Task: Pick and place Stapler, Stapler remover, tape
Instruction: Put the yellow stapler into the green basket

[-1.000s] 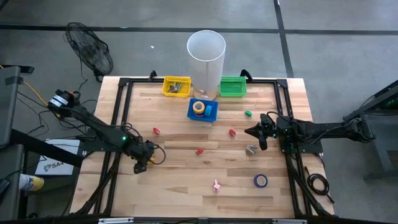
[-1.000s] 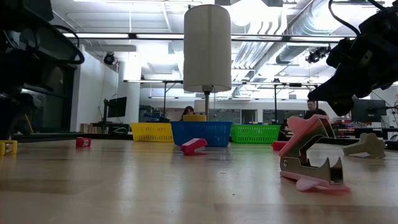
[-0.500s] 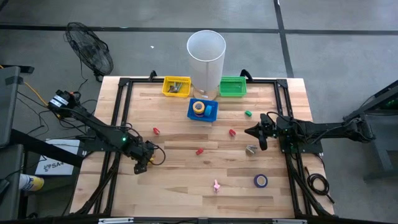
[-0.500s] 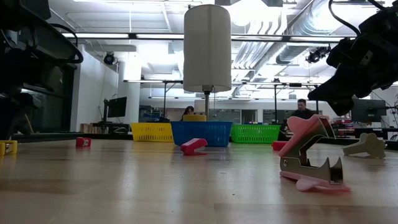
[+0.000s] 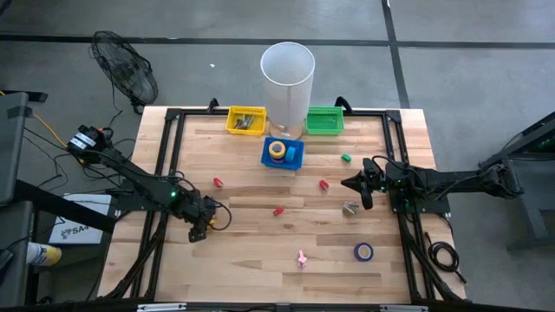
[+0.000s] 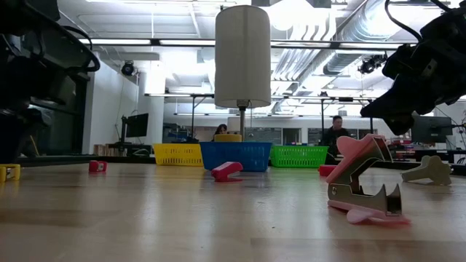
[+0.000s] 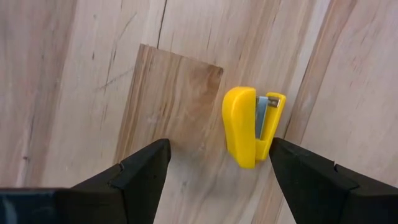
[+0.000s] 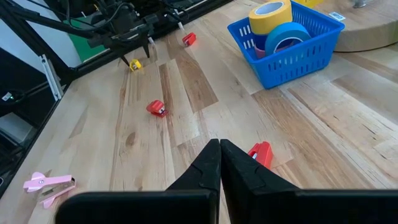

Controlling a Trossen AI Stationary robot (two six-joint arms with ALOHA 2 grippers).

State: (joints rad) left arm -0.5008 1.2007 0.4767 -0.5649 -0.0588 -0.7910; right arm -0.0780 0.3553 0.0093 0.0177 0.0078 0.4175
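Observation:
A small yellow stapler (image 7: 249, 127) lies on its side on the wooden table, at the left. My left gripper (image 7: 219, 149) hangs over it, pointing down and open, one finger on either side and one fingertip (image 7: 280, 152) close beside it. In the high view this gripper (image 5: 198, 227) is near the table's left edge. My right gripper (image 5: 351, 184) waits shut at the right, above a grey staple remover (image 5: 349, 208). A pink staple remover (image 5: 302, 258) and a purple tape roll (image 5: 363, 252) lie near the front edge.
Red staplers (image 5: 218, 182) (image 5: 278, 211) (image 5: 323, 185) and a green one (image 5: 345, 159) are scattered mid-table. At the far edge stand a yellow basket (image 5: 246, 120), a blue basket (image 5: 291, 159) with tape rolls, a green basket (image 5: 324, 120) and a tall white cylinder (image 5: 287, 78).

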